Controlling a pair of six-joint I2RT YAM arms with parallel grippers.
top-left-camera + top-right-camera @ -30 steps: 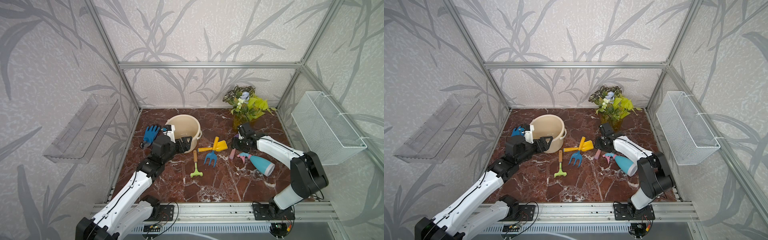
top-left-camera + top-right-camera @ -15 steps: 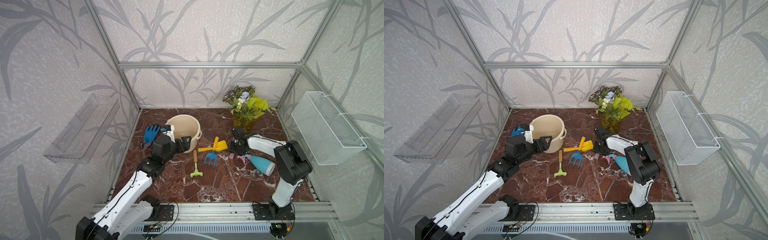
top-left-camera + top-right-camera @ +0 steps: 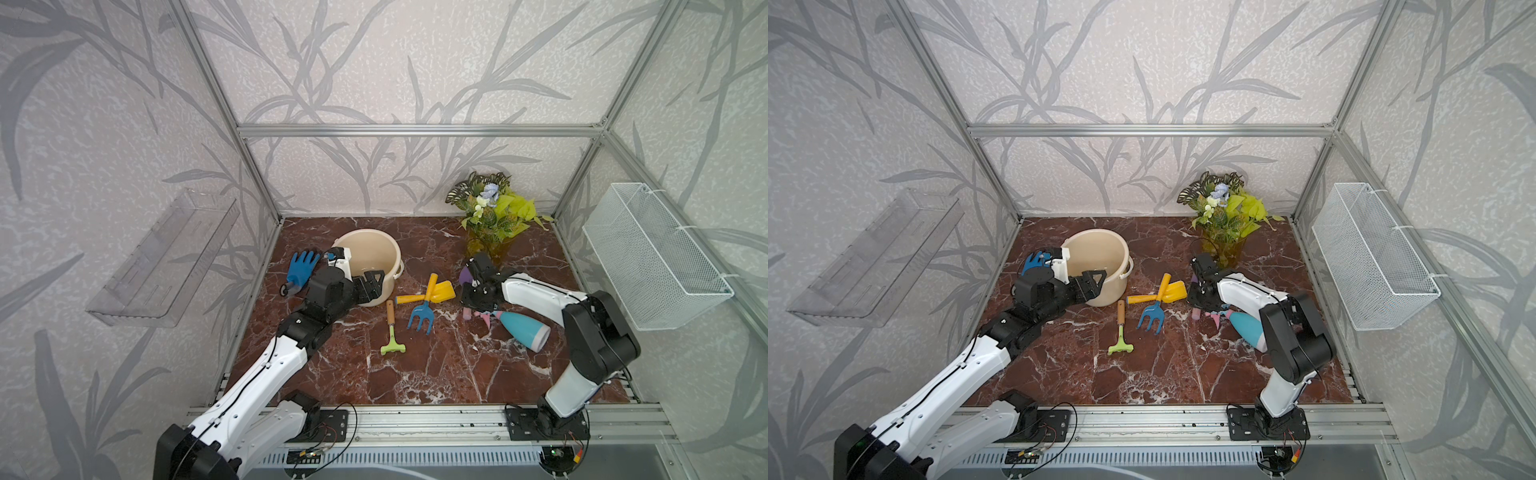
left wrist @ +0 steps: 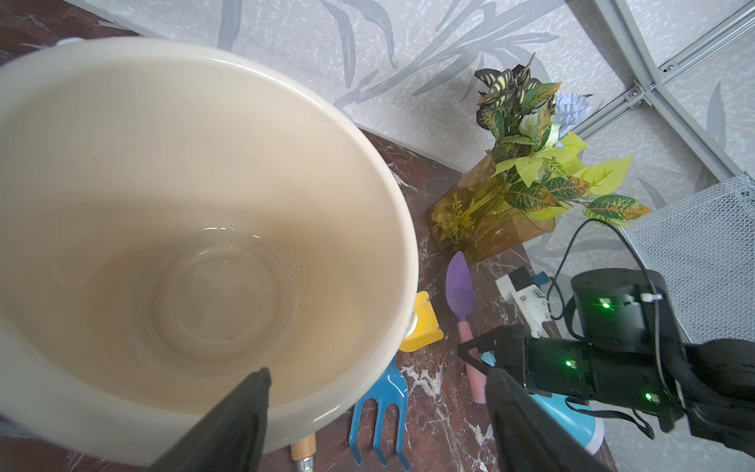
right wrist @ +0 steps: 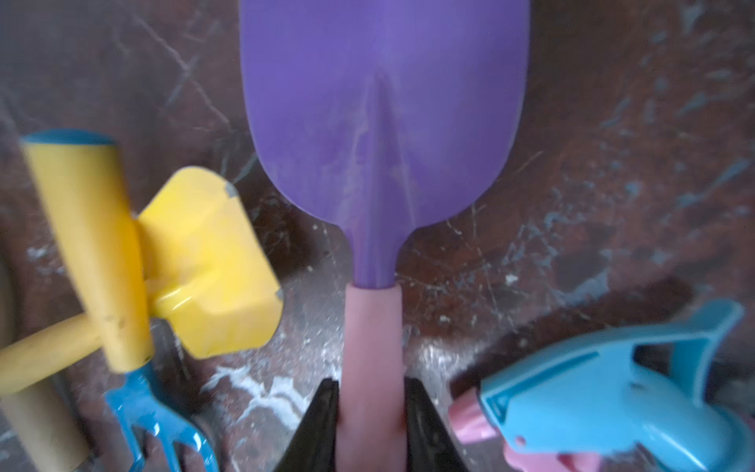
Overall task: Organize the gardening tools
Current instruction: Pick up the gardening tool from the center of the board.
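The purple trowel (image 5: 380,122) lies on the marble floor (image 3: 436,374), blade pointing toward the plant in its amber vase (image 3: 494,212). My right gripper (image 5: 371,392) is clenched on its pink handle, 1 finger pressed to each side. Whether the trowel has left the floor I cannot tell.

Just beside it on one side lies the spray bottle (image 3: 521,328), its nozzle near the handle. On the other side is the yellow scoop (image 5: 208,261), crossed with the blue fork (image 3: 421,318). The green rake (image 3: 391,332) lies past those, apart from them.

My left gripper (image 4: 376,380) is released, its 2 fingers spread wide at the near rim of the cream bucket (image 4: 122,122). A blue glove (image 3: 301,266) lies beside that bucket.
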